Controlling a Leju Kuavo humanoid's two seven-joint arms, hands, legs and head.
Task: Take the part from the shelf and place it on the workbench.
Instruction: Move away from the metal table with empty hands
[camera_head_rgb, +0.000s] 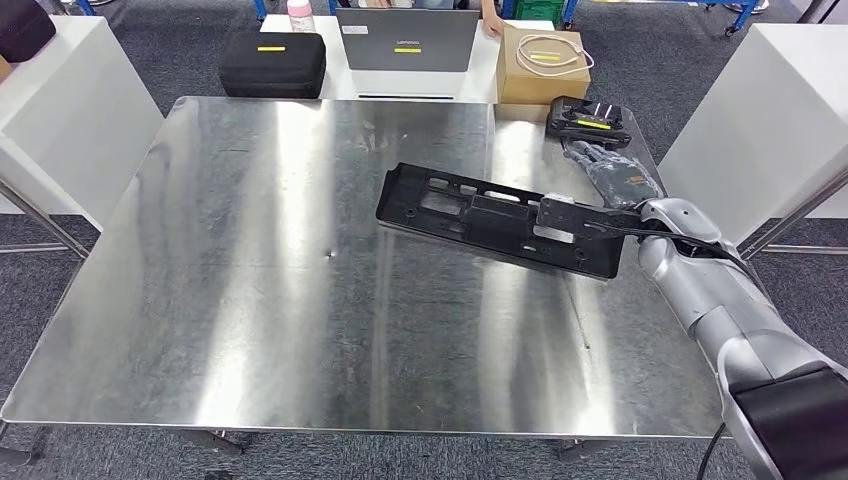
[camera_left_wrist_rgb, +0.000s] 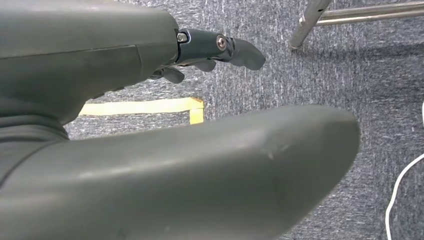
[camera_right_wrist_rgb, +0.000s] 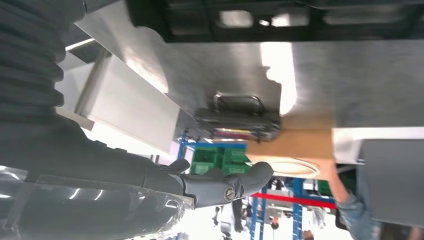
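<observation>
One black part (camera_head_rgb: 500, 220), lying beside the right hand (camera_head_rgb: 610, 190), runs lengthwise leftward, tilted on the table (camera_head_rgb: 250, 300); left hand (camera_left_wrist_rgb: 220, 50) hangs empty, fingers apart.

Head view: bright, even overhead light; broad pale glare bands streak the steel workbench (camera_head_rgb: 300, 300) | Part (camera_head_rgb: 480, 215): soft shadow beneath | Left wrist view: near hand (camera_left_wrist_rgb: 150, 150) blurred | Right wrist view: blown-out highlights, soft focus

No text can be read with certainty. Small white lettering is seen on the grey laptop lid (camera_head_rgb: 407, 40), and yellow labels on the black case (camera_head_rgb: 272, 63), but both are too small.
</observation>
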